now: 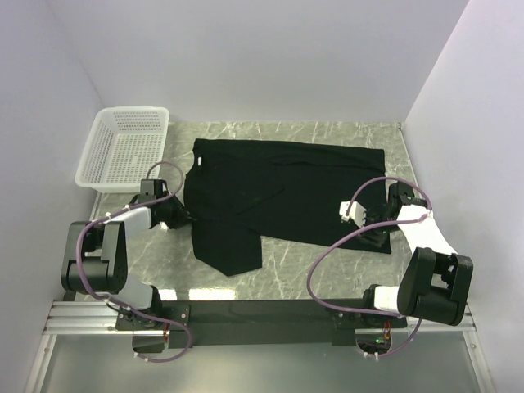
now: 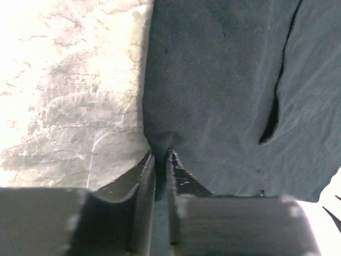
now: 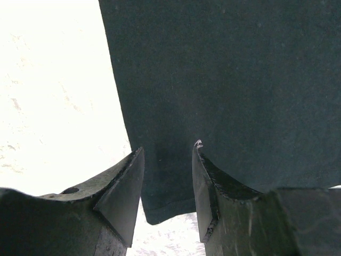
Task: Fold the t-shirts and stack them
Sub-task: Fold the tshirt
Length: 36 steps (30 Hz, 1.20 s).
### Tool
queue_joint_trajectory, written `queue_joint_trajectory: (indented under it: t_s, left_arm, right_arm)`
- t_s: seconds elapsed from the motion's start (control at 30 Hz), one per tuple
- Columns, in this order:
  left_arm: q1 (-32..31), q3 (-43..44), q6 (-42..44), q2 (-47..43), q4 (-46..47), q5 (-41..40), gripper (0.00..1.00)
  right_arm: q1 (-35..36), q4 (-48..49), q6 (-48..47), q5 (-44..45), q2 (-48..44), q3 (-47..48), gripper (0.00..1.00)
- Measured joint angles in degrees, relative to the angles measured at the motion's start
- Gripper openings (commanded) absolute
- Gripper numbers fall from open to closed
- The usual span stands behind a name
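The t-shirt [image 1: 278, 188] lies spread on the bench [image 1: 327, 274] with its long axis running left to right. What looks like the neck end is toward the basket [image 1: 123, 147] and the hem toward the right wall. One flap hangs down toward the near edge on the left half. The left claw [image 2: 160, 154] sits at the shirt's left edge, and the cloth lies away from it to its right. Its fingers are drawn nearly together, with a pucker of black cloth caught between the tips, so it appears to be gripping that edge. The right claw [image 3: 168, 150] is at the near right corner of the hem. Its jaws stand apart astride the cloth, and it grips nothing that I can see. Each arm is at its own end of the shirt, so a lift or fold along the long axis would likely need the right claw to close first. There is bare bench in front of the shirt for a fold toward the arms. Room is tighter behind the shirt, near the back wall, and beside the basket.
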Motion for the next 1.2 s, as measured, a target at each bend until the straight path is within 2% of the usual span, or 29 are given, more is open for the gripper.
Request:
queue_joint_trajectory:
  t_s: [0.03,0.07,0.57,1.2]
  left_arm:
    - [0.00,-0.02,0.22,0.07,-0.02,0.07,0.05]
    - [0.00,-0.04,0.35,0.07,-0.04,0.11,0.01]
    - [0.00,-0.52,1.55,-3.41,-1.97,0.66,0.01]
    - [0.79,-0.13,1.70,-4.33,-2.10,3.54,0.01]
  right_arm:
    - [0.00,0.00,0.09,0.00,0.00,0.00,0.48]
    - [0.00,-0.02,0.13,0.02,0.00,0.00,0.48]
    - [0.00,-6.38,-6.67,0.72,0.79,0.39,0.48]
    - [-0.90,1.73,-4.57,17.25,3.19,-4.70,0.48]
